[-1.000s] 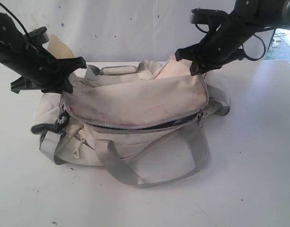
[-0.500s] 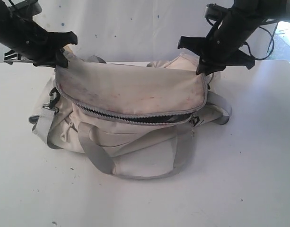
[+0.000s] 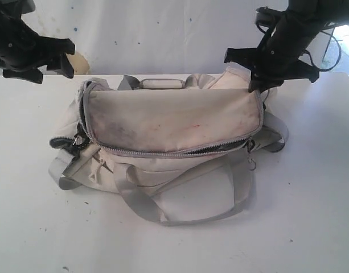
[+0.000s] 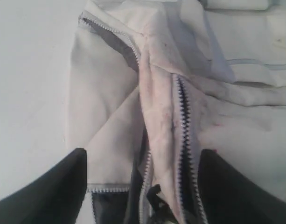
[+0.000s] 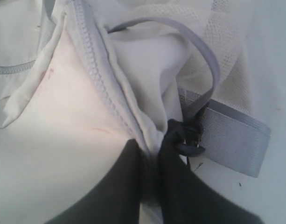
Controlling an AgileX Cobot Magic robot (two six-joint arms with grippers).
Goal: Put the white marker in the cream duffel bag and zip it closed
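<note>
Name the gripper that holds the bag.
The right gripper, pinched shut on a flap corner of the cream duffel bag; the left gripper hangs open, clear of it.

Black left arm [image 3: 17, 48], black right arm [image 3: 285, 42], tapered dark jaws, thin cable [image 3: 336, 50]

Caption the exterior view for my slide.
Right end effector pinches a flap corner of the cream duffel bag; left end effector hangs open beside it, zipper partly open.

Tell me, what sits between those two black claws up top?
In the exterior view, the cream duffel bag spans the stretch: the right gripper pinches its flap corner, the left gripper hangs open, clear of it.
</note>
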